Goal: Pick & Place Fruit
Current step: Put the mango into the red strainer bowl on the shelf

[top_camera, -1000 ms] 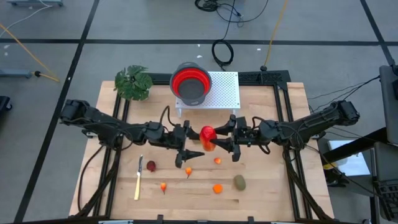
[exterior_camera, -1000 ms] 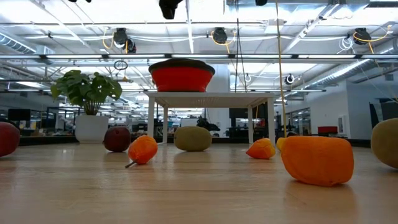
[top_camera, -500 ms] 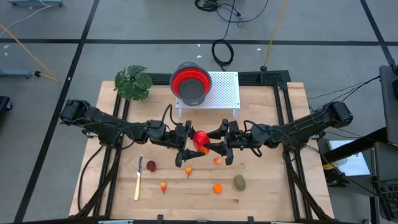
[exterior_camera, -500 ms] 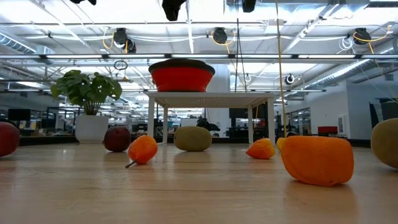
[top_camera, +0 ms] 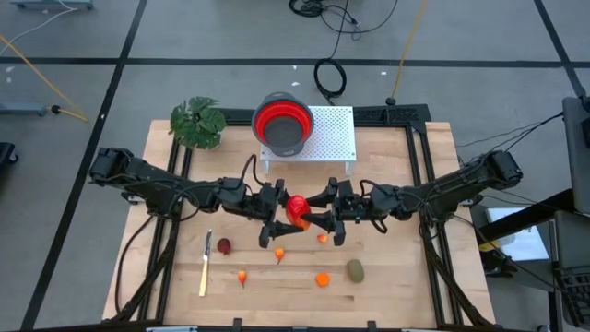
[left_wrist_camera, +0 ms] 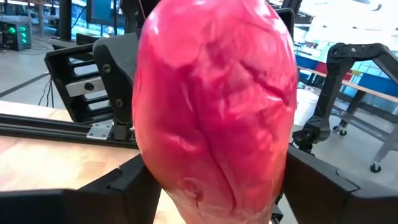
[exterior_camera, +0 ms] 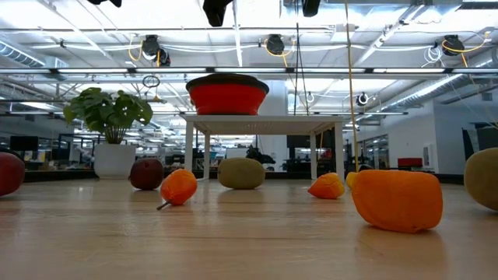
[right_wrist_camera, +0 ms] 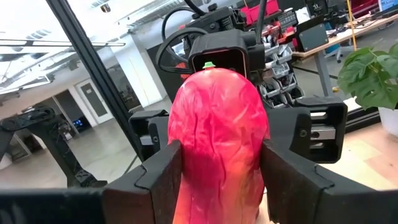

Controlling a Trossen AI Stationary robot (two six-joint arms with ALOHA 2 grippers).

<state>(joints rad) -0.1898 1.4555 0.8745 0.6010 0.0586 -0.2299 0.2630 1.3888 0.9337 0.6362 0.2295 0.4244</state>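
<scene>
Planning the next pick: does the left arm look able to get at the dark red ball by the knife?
Probably not yet. The ball lies open beside the knife, but the left pincer is occupied at the red fruit that the right pincer grips.

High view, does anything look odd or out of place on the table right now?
One oddity: both arms meet mid-table at the same red fruit. The right gripper jaws clamp it, while the left gripper jaws flank it too. The remaining fruit lies loose on the table, nothing spilled.
</scene>
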